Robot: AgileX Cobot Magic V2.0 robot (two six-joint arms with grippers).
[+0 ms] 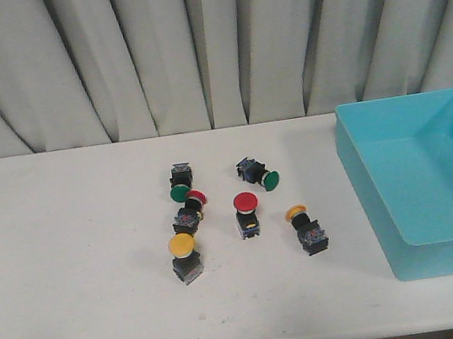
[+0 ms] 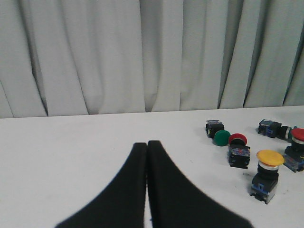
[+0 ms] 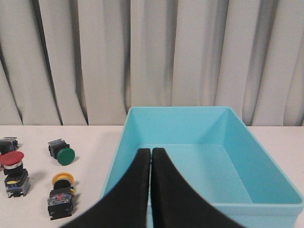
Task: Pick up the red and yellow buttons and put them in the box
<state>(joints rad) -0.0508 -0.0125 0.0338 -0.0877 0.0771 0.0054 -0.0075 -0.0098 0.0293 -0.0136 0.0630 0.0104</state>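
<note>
Six task buttons lie mid-table: a red button (image 1: pixel 196 197) beside a green one, a second red button (image 1: pixel 246 202), a second green one, a yellow button (image 1: pixel 181 244) at the front left, and another yellow button (image 1: pixel 296 210) to the right. The turquoise box (image 1: pixel 366 191) stands at the right and holds nothing. Neither arm shows in the front view. My left gripper (image 2: pixel 147 144) is shut and empty, left of the buttons; its view shows a yellow button (image 2: pixel 269 158) and a red button (image 2: pixel 237 139). My right gripper (image 3: pixel 151 151) is shut and empty, in front of the box (image 3: pixel 118 161).
Two green-capped buttons (image 1: pixel 180 193) (image 1: pixel 271 181) lie behind the red ones. A grey curtain (image 1: pixel 191 47) hangs along the table's far edge. The white table (image 1: pixel 71 269) reaches left of the buttons.
</note>
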